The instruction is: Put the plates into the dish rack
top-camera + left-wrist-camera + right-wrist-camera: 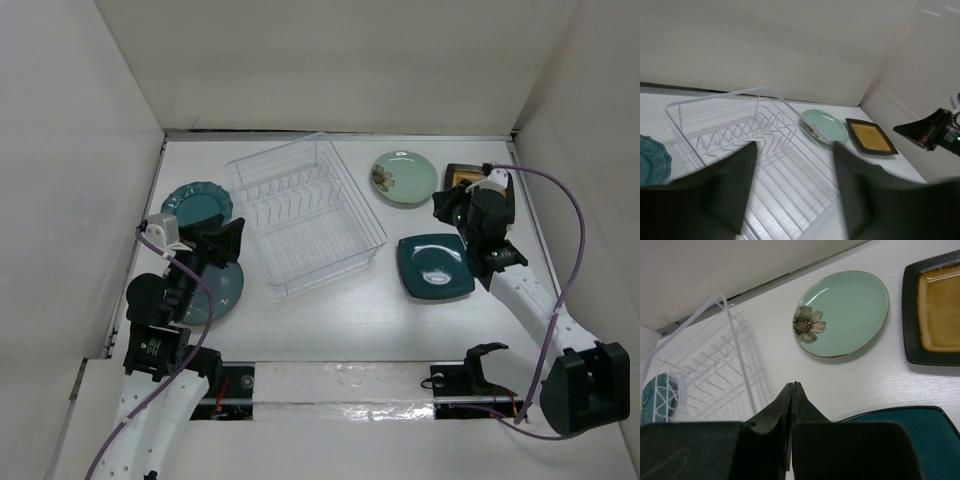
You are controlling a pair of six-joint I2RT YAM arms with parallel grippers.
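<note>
Left gripper (795, 149), jaws half open and holding nothing, hovers beside the clear dish rack (300, 262), with the scalloped teal plate (195, 203) and the round teal-blue plate (222, 292) near it. Right gripper (792, 387) is clenched on nothing, above the dark teal plate (435, 265), near the pale green floral plate (405, 178) and the mustard square plate (940, 310); all 5 plates lie flat on the table (330, 320), outside the rack

Rack mid-table, plates lying on either side of it.
From the rack (305, 213) on the table (330, 325): far-left plate (197, 205) at 9 o'clock, near-left plate (230, 290) at 8 – far-right plate (405, 178) at 2, corner plate (462, 177) just right of it, near-right plate (436, 265) at 4.
</note>
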